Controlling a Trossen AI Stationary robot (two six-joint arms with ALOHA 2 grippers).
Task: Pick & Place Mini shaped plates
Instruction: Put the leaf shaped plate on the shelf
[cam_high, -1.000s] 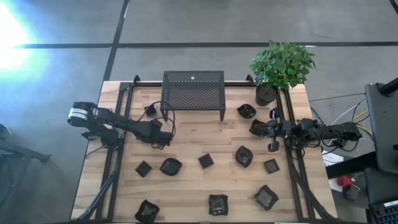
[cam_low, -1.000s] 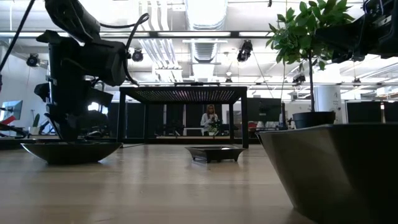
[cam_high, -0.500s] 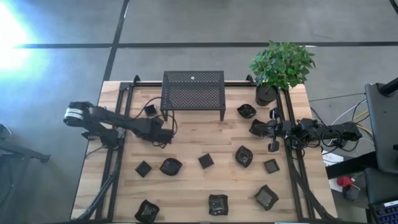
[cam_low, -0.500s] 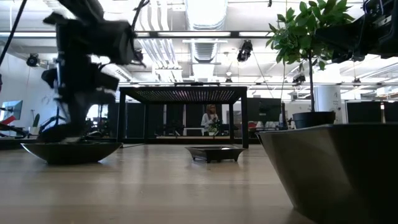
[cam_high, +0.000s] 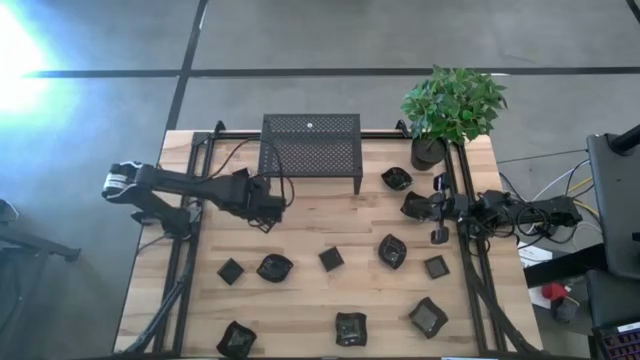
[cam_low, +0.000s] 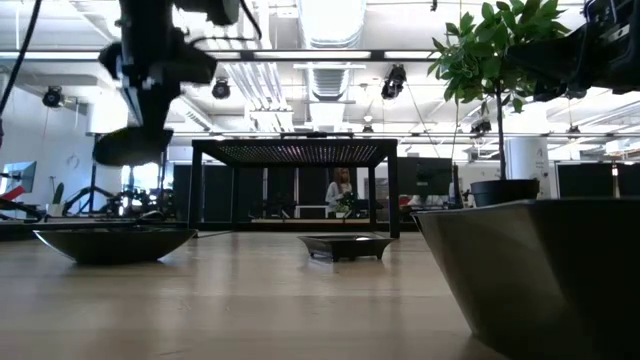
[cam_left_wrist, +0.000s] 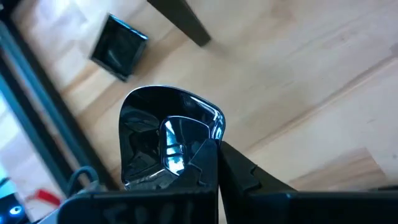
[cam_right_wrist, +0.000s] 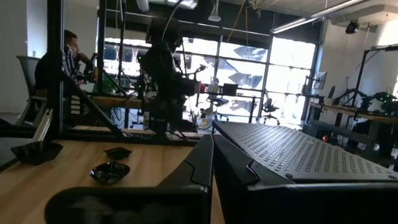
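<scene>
My left gripper hovers over the table just left of the black perforated rack, shut on one mini plate, a glossy dark rounded dish that the low view shows in the air. A small square plate lies flat on the wood below, beside a rack leg. Several more mini plates rest on their bases across the near half of the table, among them one and another. My right gripper waits shut by the table's right edge, with nothing at its tips. My left gripper pinches the plate by its raised rim on one side, one finger over the dish's inside and the other outside it. The fingers point down from above. The plate is lifted clear of the table and hangs below the fingers.
The rack stands on legs at the far middle of the table. A potted plant sits at the far right corner, with one plate near it. Black rails run along the table's left and right sides. Bare wood lies in front of the rack.
My left gripper has risen with the plate and shifted toward the table's far edge and right, nearer the rack. The plate was close to the table top a second ago and now hangs well above it.
</scene>
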